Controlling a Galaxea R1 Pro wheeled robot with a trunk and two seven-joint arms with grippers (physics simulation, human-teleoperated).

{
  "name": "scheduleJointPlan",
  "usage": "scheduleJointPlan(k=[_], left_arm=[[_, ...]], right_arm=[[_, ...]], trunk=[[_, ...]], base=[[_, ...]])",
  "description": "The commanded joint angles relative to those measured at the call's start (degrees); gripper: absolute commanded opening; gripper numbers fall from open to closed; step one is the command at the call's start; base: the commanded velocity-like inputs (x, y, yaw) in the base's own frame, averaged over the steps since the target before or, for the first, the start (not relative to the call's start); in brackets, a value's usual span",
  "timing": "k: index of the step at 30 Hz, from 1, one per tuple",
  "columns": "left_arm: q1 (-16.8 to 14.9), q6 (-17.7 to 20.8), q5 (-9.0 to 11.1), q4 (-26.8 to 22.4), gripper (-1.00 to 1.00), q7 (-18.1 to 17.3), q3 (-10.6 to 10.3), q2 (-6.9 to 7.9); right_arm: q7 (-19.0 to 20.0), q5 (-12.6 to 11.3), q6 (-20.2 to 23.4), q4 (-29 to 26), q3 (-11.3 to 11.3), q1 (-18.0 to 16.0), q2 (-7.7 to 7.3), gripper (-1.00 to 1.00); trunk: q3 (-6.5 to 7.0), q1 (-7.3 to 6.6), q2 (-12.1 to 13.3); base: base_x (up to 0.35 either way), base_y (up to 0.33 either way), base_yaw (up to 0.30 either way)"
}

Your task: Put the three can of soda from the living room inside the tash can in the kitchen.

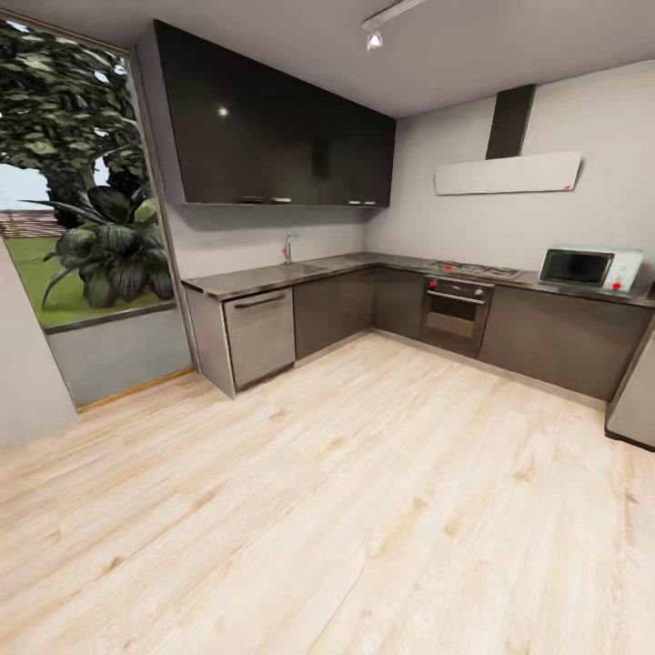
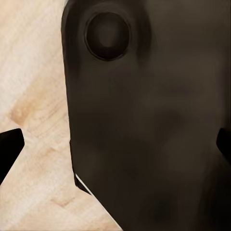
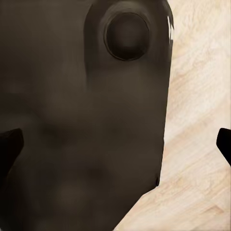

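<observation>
I am in the kitchen, facing its dark grey L-shaped cabinets point(image 1: 337, 309) under glossy black wall cupboards point(image 1: 273, 136). The soda cans and the trash can are out of view. In the left wrist view my left gripper point(image 2: 115, 144) is open, its dark fingertips point(image 2: 9, 147) at the picture's edges, with a dark part of my own body and pale floor beyond. My right gripper point(image 3: 115, 144) is open in the same way, fingertips point(image 3: 9, 144) wide apart and nothing held.
A steel oven point(image 1: 455, 314) and a white microwave point(image 1: 589, 267) stand along the right run of counter. A steel dishwasher front point(image 1: 261, 335) ends the left run. A tall window with a plant point(image 1: 82, 209) is at the left. Pale wood floor point(image 1: 346, 491) stretches ahead. A grey unit point(image 1: 637, 400) stands at the right edge.
</observation>
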Motion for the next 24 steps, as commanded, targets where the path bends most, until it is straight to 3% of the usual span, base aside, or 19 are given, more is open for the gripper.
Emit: scheduleJointPlan(k=[1, 20, 24], left_arm=[[-0.1, 0.0, -0.1, 0.1, 1.0, 0.2, -0.1, 0.22], [-0.2, 0.0, -0.1, 0.0, 1.0, 0.1, 0.0, 0.45], [-0.3, 0.0, -0.1, -0.2, 1.0, -0.2, -0.2, -0.84]], right_arm=[[0.3, -0.3, -0.3, 0.0, 0.1, 0.1, 0.33, 1.0], [1.6, 0.0, -0.9, -0.5, 0.4, 0.1, 0.23, 1.0], [0.3, -0.2, -0.6, -1.8, -0.1, 0.2, 0.12, 1.0]], trunk=[[0.0, 0.0, 0.0], [0.0, 0.0, 0.0], [0.0, 0.0, 0.0]], base=[[0.0, 0.0, 0.0], [0.0, 0.0, 0.0], [0.0, 0.0, 0.0]])
